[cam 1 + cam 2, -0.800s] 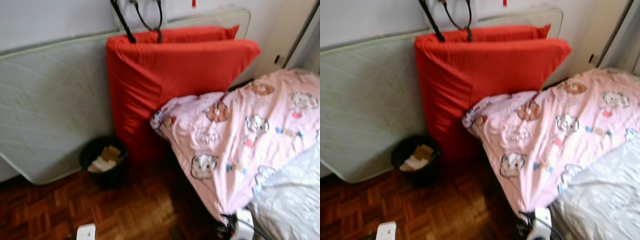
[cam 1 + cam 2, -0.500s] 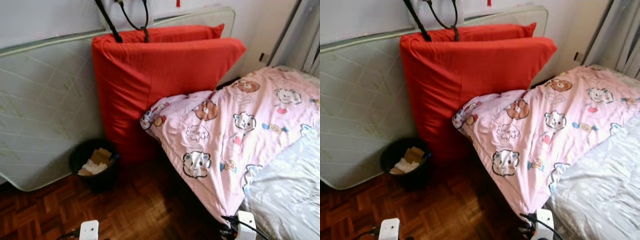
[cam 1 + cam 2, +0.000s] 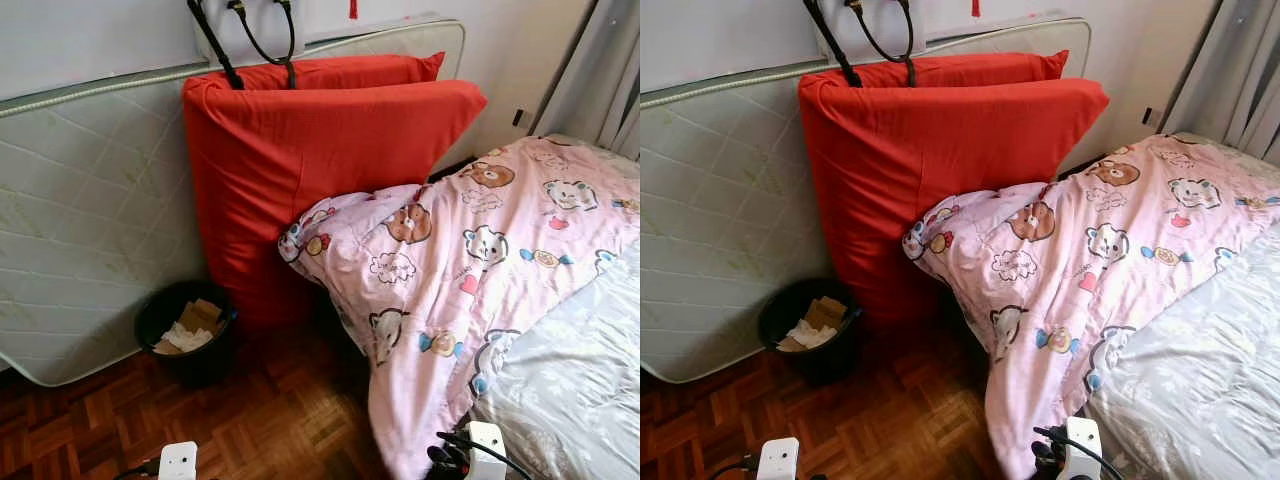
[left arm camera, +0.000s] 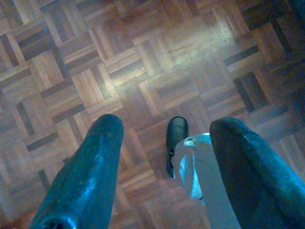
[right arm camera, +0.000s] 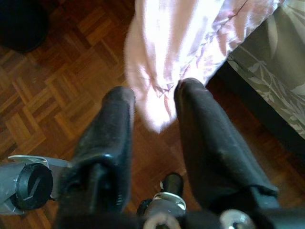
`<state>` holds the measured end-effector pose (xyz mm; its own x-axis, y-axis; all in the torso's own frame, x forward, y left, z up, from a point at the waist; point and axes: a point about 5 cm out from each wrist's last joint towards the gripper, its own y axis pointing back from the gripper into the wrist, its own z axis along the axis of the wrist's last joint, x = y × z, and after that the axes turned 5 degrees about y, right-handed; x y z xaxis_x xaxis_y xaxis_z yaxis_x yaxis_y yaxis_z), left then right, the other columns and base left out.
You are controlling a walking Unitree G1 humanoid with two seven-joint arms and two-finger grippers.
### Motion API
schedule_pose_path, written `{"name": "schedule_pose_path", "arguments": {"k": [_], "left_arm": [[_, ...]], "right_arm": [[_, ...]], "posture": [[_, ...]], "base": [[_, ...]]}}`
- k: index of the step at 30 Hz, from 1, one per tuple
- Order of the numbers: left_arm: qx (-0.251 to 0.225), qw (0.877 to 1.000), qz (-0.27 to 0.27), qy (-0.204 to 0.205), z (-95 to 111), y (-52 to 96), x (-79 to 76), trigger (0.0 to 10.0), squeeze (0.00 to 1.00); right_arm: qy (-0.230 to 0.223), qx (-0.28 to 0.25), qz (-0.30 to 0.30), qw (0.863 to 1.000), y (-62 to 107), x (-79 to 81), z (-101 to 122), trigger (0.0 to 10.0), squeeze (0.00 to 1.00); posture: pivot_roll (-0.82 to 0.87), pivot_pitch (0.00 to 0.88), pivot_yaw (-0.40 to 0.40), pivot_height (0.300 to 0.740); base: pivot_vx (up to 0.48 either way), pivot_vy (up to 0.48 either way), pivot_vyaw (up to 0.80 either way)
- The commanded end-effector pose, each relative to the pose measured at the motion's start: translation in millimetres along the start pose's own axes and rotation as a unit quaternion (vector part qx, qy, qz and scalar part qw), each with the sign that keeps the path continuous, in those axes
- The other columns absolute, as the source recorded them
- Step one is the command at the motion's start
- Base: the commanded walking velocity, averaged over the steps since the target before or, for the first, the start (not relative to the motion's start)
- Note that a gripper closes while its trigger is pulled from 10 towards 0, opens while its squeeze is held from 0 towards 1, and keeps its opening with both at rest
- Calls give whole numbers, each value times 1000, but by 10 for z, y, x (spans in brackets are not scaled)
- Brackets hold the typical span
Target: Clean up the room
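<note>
Right tool narrowly open around pink cartoon-print quilt corner hanging off bed; thin fabric could slip out when closing.

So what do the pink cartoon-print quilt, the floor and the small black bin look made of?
The pink cartoon-print quilt looks like soft stitched padded fabric: it puckers and drapes off the bed. The floor looks like glossy wood parquet, small blocks in a basket-weave pattern with sheen. The small black bin, holding crumpled paper, is probably plastic, though it is too dark to be sure.
</note>
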<state>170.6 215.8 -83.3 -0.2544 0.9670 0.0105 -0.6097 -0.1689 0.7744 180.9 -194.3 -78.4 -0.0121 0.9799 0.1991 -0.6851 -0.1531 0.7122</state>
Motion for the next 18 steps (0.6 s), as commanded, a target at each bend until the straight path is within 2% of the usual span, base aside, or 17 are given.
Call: {"name": "schedule_pose_path", "arguments": {"k": [1,2,3,14,18], "left_arm": [[7,1000,3,-5,-23,3,-2,10000,0],[7,1000,3,-6,-23,2,-4,10000,0],[7,1000,2,-7,-23,2,-7,10000,0],[5,1000,8,-2,-22,3,4,10000,0],[6,1000,5,-9,-24,4,1,10000,0]], "right_arm": [[2,9,5,1000,-1,14,-23,10000,753],[5,10,4,1000,-1,12,-23,10000,427],[8,11,1,1000,0,7,-22,10000,0],[28,49,-74,996,21,-92,-88,10000,0],[6,48,-90,995,24,-92,-108,10000,0]], "posture": [[25,0,-17,740],[27,0,-17,740],[31,0,-19,740],[43,0,-21,740],[29,0,-10,740]], "base": [[0,0,0],[0,0,0],[0,0,0],[0,0,0],[0,0,0]]}}
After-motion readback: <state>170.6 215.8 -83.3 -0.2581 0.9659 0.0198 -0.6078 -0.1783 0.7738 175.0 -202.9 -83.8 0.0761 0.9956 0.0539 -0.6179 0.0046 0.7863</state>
